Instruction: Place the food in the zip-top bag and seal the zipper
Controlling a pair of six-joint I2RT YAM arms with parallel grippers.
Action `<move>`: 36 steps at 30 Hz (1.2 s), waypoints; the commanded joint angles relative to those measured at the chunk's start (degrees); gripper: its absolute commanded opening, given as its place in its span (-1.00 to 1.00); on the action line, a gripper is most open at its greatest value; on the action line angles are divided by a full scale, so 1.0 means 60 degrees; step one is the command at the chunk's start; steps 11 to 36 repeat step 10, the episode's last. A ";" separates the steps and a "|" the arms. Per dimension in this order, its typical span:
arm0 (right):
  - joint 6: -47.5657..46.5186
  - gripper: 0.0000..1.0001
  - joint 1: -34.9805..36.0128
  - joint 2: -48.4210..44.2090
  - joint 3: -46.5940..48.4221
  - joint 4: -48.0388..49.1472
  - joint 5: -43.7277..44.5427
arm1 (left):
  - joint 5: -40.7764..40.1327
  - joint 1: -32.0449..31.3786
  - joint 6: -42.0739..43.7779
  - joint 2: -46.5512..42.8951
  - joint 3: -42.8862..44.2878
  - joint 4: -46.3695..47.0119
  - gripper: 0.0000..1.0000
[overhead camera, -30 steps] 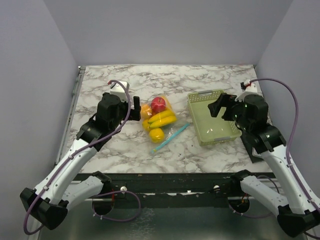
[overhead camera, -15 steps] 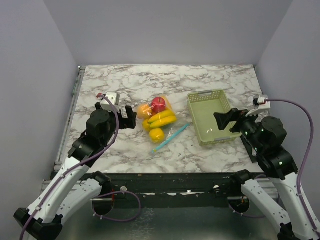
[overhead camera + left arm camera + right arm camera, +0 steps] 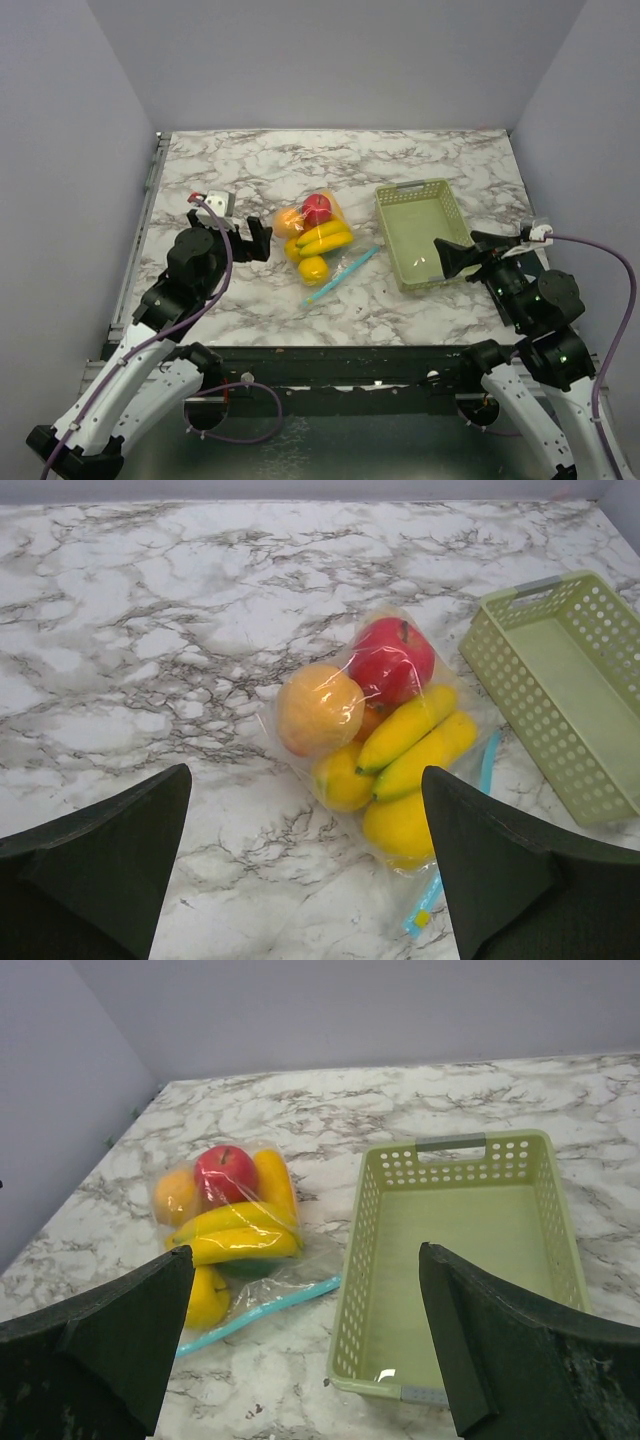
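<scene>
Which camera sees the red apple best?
The left wrist camera: the red apple is big and close there, its stem dimple showing through the clear bag. The right wrist camera shows it smaller and farther off. The top camera shows only a tiny red dot.

Beyond the spread left gripper point(image 3: 305, 780), the zip-top bag point(image 3: 300, 742) of food point(image 3: 392, 660) lies near a green basket point(image 3: 520, 715).

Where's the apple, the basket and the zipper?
Red plastic toy apple point(image 3: 392, 660), left wrist view, middle.
Pale green slotted plastic basket point(image 3: 352, 1280), right wrist view, right of middle.
Light blue zipper strip point(image 3: 262, 1313), right wrist view, midway.
</scene>
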 commanded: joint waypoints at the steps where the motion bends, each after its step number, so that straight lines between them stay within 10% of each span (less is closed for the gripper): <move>1: -0.0158 1.00 -0.0024 -0.0187 -0.0130 0.0363 -0.0215 | 0.0306 0.0026 -0.0065 0.0050 -0.0099 0.0137 0.98; 36: -0.0144 1.00 -0.0037 -0.0052 -0.0244 0.0394 -0.0189 | 0.0418 0.0023 0.0041 0.0241 -0.0040 0.0149 0.98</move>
